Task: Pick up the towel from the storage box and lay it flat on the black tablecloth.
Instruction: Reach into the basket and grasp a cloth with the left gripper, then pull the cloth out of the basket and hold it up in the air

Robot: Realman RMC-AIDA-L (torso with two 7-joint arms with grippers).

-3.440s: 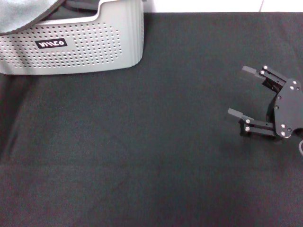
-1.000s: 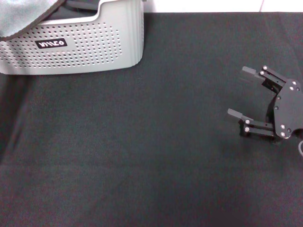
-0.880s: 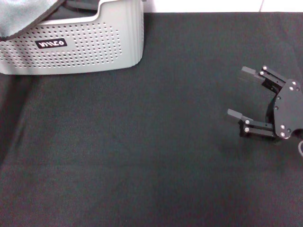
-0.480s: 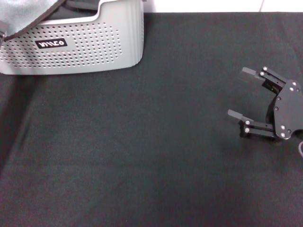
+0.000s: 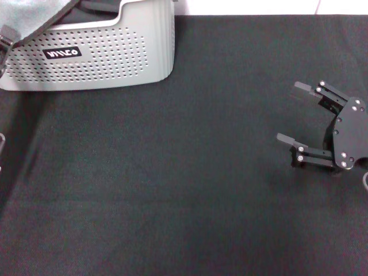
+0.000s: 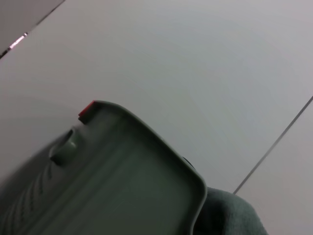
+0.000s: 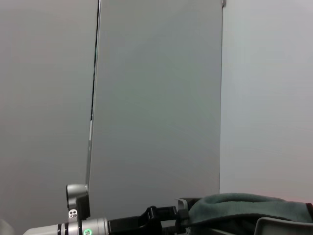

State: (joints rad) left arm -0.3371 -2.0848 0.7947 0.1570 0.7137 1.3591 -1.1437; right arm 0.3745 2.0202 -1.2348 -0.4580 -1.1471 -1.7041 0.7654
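The light grey storage box (image 5: 109, 54) stands at the far left on the black tablecloth (image 5: 172, 172). The grey-green towel (image 5: 29, 14) with black trim hangs over the box's far-left rim. It also shows in the left wrist view (image 6: 230, 215) and in the right wrist view (image 7: 244, 205). Only a sliver of my left gripper (image 5: 4, 39) shows at the picture's left edge, next to the box's corner and the towel's trim. The right wrist view shows the left arm (image 7: 83, 227) reaching to the towel's edge. My right gripper (image 5: 292, 112) is open and empty, resting over the cloth at the right.
A pale wall strip (image 5: 247, 7) runs behind the table's far edge. The box's black label (image 5: 62, 53) faces me. The box's rim (image 6: 146, 161) shows in the lower left of the left wrist view at close range.
A part of my left gripper has come into view at the left edge beside the box's corner. The right gripper has stayed in place.
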